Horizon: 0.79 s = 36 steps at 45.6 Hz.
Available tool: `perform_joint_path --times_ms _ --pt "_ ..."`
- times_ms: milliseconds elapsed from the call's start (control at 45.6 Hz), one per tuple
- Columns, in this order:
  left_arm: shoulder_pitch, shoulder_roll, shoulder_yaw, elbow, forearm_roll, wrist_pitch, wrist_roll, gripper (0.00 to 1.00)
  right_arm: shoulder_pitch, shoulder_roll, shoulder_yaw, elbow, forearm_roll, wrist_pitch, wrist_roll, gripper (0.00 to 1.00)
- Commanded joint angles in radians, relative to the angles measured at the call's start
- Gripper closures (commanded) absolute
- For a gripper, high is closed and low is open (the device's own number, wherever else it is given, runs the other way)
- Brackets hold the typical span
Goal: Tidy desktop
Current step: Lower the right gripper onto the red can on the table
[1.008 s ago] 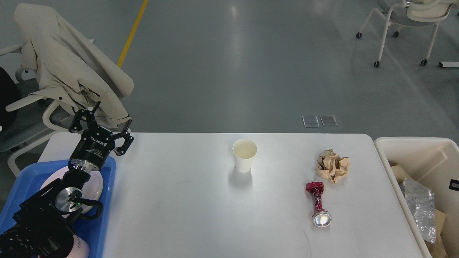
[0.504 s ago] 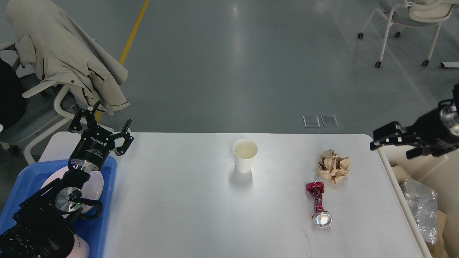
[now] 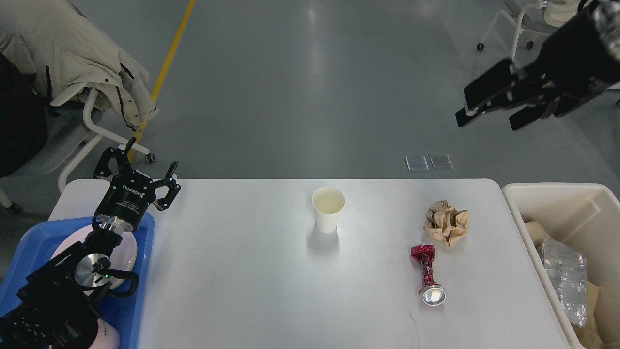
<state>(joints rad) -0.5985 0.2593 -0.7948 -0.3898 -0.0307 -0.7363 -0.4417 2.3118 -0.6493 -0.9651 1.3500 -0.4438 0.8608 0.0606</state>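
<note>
Head view — left gripper [image 3: 138, 167] splayed over desktop [image 3: 271, 271], right gripper [image 3: 489, 114] raised, open.

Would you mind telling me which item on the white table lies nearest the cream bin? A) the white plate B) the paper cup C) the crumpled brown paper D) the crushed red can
C: the crumpled brown paper lies closest to the cream bin at the table's right end; the crushed red can sits a little farther left, and the paper cup stands mid-table.
</note>
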Motion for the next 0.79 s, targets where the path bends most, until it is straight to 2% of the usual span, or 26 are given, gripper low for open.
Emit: perform_joint_path --times_ms 0,153,263,592,767 --pt "-0.001 0.000 0.000 0.000 0.000 0.000 0.000 0.00 -0.362 0.092 -0.012 -0.008 0.062 -0.337 -0.007 0.00" --pt "0.000 0.000 0.000 0.000 0.000 0.000 0.000 0.00 -0.664 0.269 -0.069 -0.046 0.204 -0.633 -0.007 0.00" --pt "-0.001 0.000 0.000 0.000 0.000 0.000 0.000 0.00 -0.813 0.358 -0.092 -0.115 0.223 -0.765 -0.005 0.00" --pt "-0.001 0.000 0.000 0.000 0.000 0.000 -0.002 0.00 -0.951 0.425 -0.081 -0.232 0.223 -0.810 -0.001 0.00" --pt "-0.001 0.000 0.000 0.000 0.000 0.000 -0.002 0.00 -1.017 0.438 -0.086 -0.268 0.223 -0.893 0.004 0.00"
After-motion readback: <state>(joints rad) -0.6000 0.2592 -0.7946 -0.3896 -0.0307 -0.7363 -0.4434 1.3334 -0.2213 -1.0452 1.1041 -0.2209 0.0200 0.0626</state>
